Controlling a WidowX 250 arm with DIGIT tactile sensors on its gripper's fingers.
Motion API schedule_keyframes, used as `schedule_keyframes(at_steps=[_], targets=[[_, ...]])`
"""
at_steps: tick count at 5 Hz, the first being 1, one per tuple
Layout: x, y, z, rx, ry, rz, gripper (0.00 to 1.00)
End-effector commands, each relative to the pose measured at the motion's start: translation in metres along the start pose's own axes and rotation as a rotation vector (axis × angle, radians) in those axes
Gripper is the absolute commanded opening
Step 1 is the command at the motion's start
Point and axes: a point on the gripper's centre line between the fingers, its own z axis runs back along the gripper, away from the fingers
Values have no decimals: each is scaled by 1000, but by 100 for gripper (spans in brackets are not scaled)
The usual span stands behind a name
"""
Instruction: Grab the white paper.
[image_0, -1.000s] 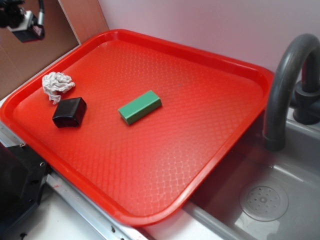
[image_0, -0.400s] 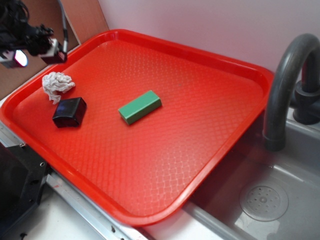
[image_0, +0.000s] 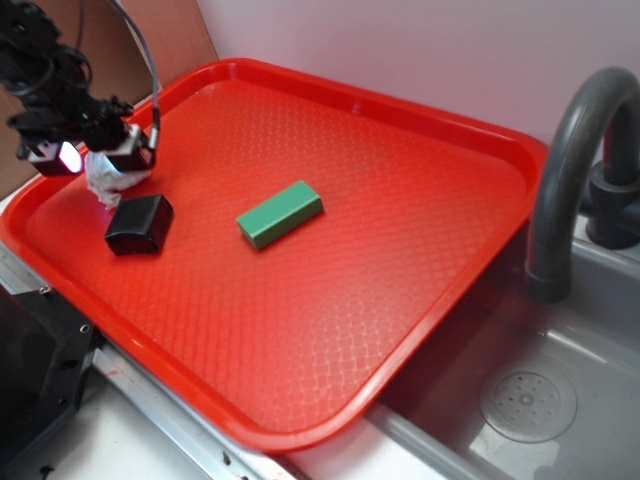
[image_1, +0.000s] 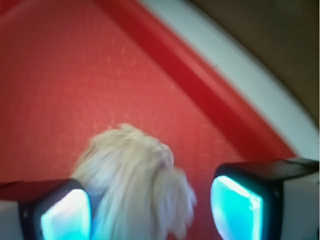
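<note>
The white paper (image_0: 106, 180) is a crumpled off-white wad on the red tray (image_0: 400, 240) near its left rim. My gripper (image_0: 92, 158) hangs just over the wad and covers its top in the exterior view. In the wrist view the white paper (image_1: 137, 185) lies between my two spread fingers, blurred, close to the left finger (image_1: 65, 215) with a gap to the right one. My gripper (image_1: 150, 212) is open and nothing is clamped.
A glossy black block (image_0: 139, 223) sits just in front of the paper. A green rectangular block (image_0: 281, 213) lies mid-tray. The tray's raised rim (image_1: 215, 95) runs close behind the paper. A grey faucet (image_0: 570, 150) and sink (image_0: 530, 400) are at the right.
My gripper has come down and rightward from the upper left corner to just over the white paper. The paper and both blocks have stayed put.
</note>
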Motion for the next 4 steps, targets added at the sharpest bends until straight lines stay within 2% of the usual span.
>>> schedule_keyframes(at_steps=[1, 2, 3, 4], targets=[[9, 11, -14, -74, 52, 16, 98], [6, 12, -14, -83, 47, 23, 0], [5, 14, -7, -88, 47, 46, 0], [19, 21, 13, -21, 95, 245, 0]])
